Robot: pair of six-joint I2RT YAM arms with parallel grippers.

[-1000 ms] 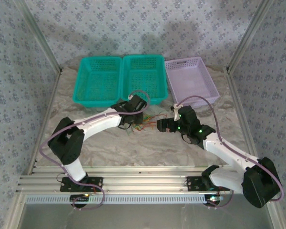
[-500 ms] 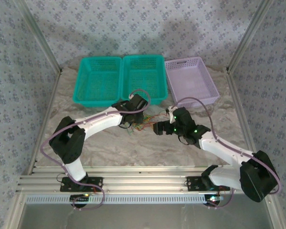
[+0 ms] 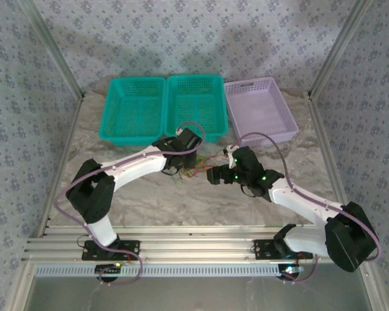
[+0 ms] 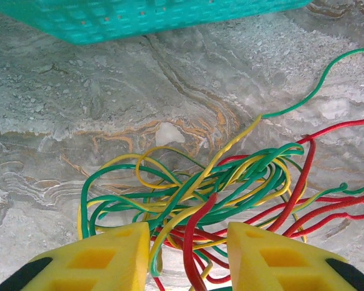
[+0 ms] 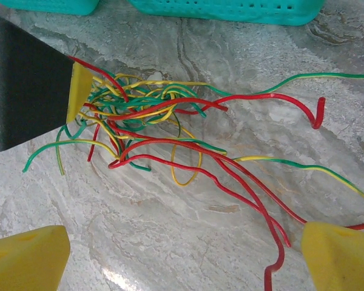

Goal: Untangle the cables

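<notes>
The cables (image 3: 198,166) are a curly tangle of thin red, green and yellow wires on the marble table, between the two grippers. In the left wrist view the cables (image 4: 218,182) lie right at my left gripper (image 4: 188,254). It is open, and a red and a yellow strand run between its yellow fingers (image 4: 109,257). My left gripper (image 3: 181,168) sits at the tangle's left edge. My right gripper (image 5: 182,260) is wide open above bare table, just short of the cables (image 5: 145,118), with long red strands trailing toward its right fingertip. From above, the right gripper (image 3: 214,175) is just right of the bunch.
Two teal baskets (image 3: 135,107) (image 3: 196,103) and a lilac basket (image 3: 259,109) stand in a row behind the tangle. A teal basket edge (image 4: 139,18) is close ahead of the left gripper. The left gripper's black body (image 5: 24,91) appears at the left of the right wrist view.
My right gripper has moved left, closer to the tangle. The left arm has barely shifted and the cables lie about as before.
</notes>
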